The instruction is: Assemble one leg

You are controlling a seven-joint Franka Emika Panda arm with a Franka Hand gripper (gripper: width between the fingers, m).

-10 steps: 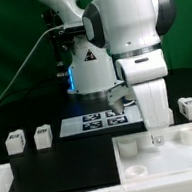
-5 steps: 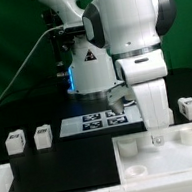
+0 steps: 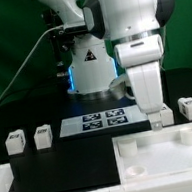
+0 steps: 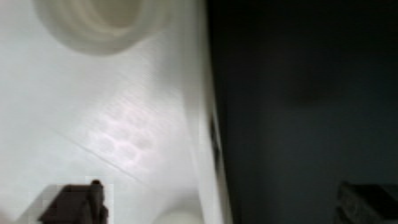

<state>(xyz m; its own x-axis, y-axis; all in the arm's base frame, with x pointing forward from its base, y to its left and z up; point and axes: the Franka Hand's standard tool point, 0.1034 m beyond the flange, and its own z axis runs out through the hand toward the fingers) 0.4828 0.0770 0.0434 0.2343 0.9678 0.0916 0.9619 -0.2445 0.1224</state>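
Note:
My gripper (image 3: 155,122) hangs over the far edge of the large white tabletop (image 3: 181,159), a little above it. In the wrist view the gripper (image 4: 217,205) is open and empty, its dark fingertips (image 4: 71,205) wide apart. One fingertip is over the white tabletop (image 4: 107,110), the other over the black table. A round socket (image 4: 89,22) in the tabletop shows there. Two legs (image 3: 15,144) (image 3: 42,137) stand on the exterior view's left, apart from the gripper. A third leg (image 3: 188,108) stands on the exterior view's right.
The marker board (image 3: 101,121) lies on the black table behind the tabletop. A white ledge (image 3: 7,180) runs along the front at the exterior view's left. The robot's base (image 3: 90,70) stands at the back. Raised round sockets (image 3: 128,148) sit inside the tabletop.
The gripper has risen from the tabletop's far edge and shifted slightly toward the exterior view's right. The legs and tabletop have not moved.

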